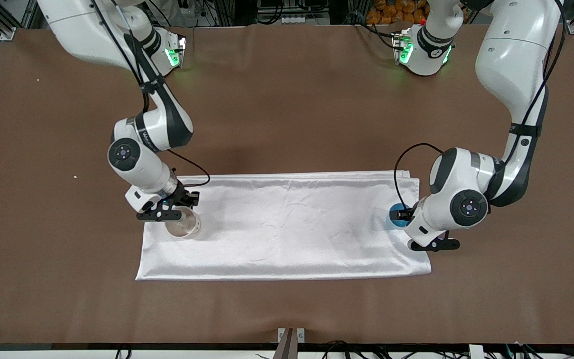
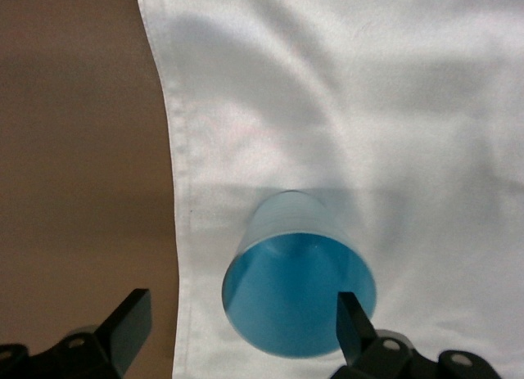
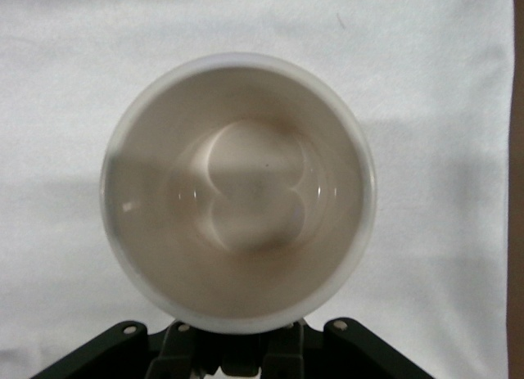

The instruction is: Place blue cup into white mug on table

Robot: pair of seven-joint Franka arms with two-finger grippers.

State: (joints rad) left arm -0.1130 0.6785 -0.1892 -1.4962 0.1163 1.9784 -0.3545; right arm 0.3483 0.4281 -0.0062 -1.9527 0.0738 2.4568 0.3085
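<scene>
The white mug (image 1: 185, 228) is held upright above the white cloth at the right arm's end; its handle is hidden. In the right wrist view the mug (image 3: 237, 191) is seen from above, with nothing in it. My right gripper (image 1: 183, 212) (image 3: 241, 346) is shut on the mug's rim. The blue cup (image 1: 392, 219) (image 2: 299, 289) stands upright on the cloth near its edge at the left arm's end. My left gripper (image 1: 400, 215) (image 2: 241, 330) hangs open over it. One finger (image 2: 352, 322) crosses the cup's mouth, the other (image 2: 131, 326) is over the brown table.
A white cloth (image 1: 287, 224) lies spread across the middle of the brown table (image 1: 287, 99); the blue cup stands on it at one end, the white mug is held above it at the other. Bare table surrounds the cloth on all sides.
</scene>
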